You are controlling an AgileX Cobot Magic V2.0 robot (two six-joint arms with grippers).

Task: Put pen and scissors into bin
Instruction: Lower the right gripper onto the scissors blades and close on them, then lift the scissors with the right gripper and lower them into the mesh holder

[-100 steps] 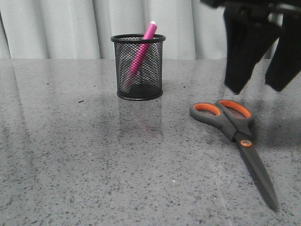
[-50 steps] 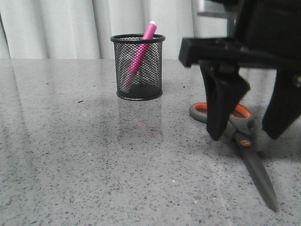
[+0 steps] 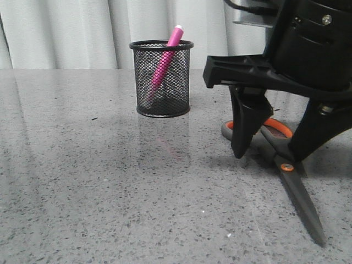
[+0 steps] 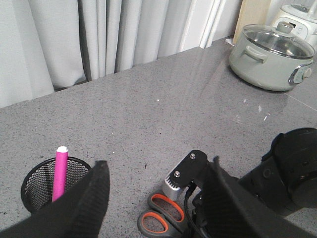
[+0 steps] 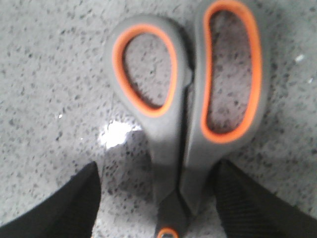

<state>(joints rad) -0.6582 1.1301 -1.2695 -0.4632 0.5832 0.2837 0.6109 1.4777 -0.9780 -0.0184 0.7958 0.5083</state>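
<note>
The magenta pen (image 3: 164,60) stands tilted inside the black mesh bin (image 3: 161,78) at the table's back middle; both also show in the left wrist view, pen (image 4: 60,173) and bin (image 4: 42,179). The scissors (image 3: 291,181) lie flat on the table at the right, handles toward the back. My right gripper (image 3: 269,157) is open and low over them, one finger either side of the shank just above the orange pivot, as the right wrist view shows: scissors (image 5: 173,129), gripper (image 5: 163,198). My left gripper (image 4: 153,198) is open, empty, high above the table.
A pale green lidded pot (image 4: 270,57) stands on the far right of the grey speckled table. A white appliance (image 4: 299,15) is behind it. Grey curtains (image 3: 82,33) hang along the back edge.
My right gripper has come down from high at the right to just over the scissors, fingers now straddling the shank. The pen, bin and scissors have not moved.
</note>
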